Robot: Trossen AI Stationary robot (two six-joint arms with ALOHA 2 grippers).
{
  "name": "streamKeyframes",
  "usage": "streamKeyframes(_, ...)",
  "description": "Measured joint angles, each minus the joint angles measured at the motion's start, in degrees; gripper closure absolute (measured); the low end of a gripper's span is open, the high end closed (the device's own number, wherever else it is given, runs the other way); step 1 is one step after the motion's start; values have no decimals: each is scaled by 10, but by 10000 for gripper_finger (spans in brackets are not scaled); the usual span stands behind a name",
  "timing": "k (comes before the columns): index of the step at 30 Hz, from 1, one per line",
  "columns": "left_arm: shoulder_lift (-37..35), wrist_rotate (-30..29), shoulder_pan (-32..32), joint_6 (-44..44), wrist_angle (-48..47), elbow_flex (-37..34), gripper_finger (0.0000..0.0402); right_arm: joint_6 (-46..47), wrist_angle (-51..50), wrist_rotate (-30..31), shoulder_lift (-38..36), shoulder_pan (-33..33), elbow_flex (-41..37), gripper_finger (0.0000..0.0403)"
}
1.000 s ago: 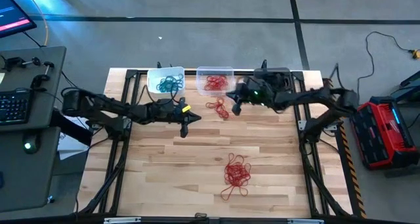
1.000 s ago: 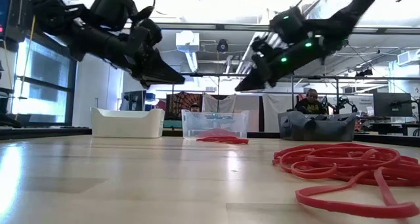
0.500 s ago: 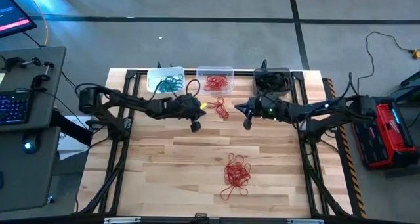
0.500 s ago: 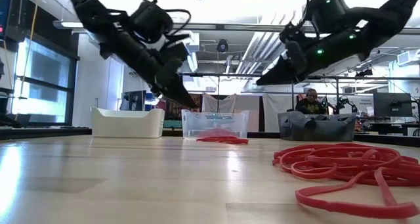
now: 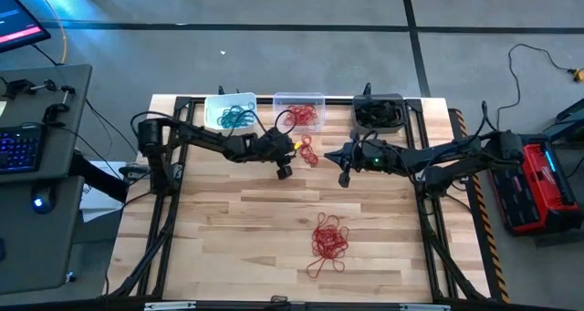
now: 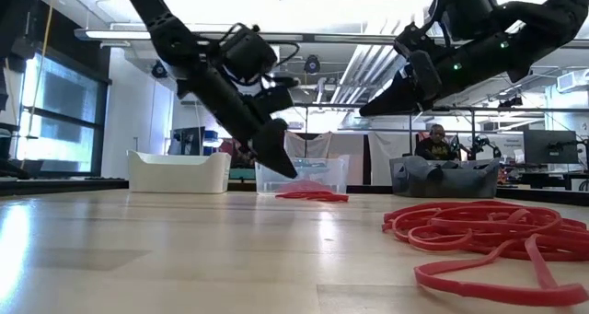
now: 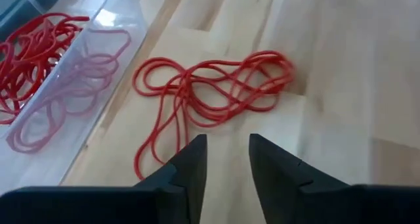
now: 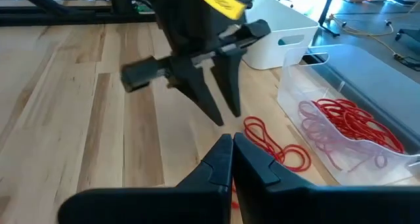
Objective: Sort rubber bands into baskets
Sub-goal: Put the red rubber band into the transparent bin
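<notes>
two dark arms, yellow tag, green leds

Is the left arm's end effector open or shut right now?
Open. The left end effector shows a clear gap between its fingers, poised above the small red rubber band bunch beside the clear basket.

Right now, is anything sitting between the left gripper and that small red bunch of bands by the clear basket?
Nothing visible. The left gripper, fingers parted, points straight at the small red bunch on bare wood beside the clear basket.

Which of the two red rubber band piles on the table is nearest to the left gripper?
The small pile beside the clear basket; the left gripper hovers over it. The big pile lies farther away.
</notes>
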Motion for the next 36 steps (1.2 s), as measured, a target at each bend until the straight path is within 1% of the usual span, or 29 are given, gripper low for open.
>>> streamKeyframes(4, 19, 0, 7, 0, -3, 6, 283, 0, 0, 0, 0, 0, 0, 403)
streamKeyframes(13, 25, 1, 30, 11, -38, 7, 282, 0, 0, 2, 0, 0, 0, 403)
streamKeyframes(21, 27, 7, 37, 78, -42, 7, 282, 0, 0, 2, 0, 0, 0, 403)
streamKeyframes(28, 27, 6, 42, 91, -45, 7, 282, 0, 0, 2, 0, 0, 0, 403)
streamKeyframes(36, 28, 16, 65, 113, -45, 7, 282, 0, 0, 1, 1, 0, 1, 403)
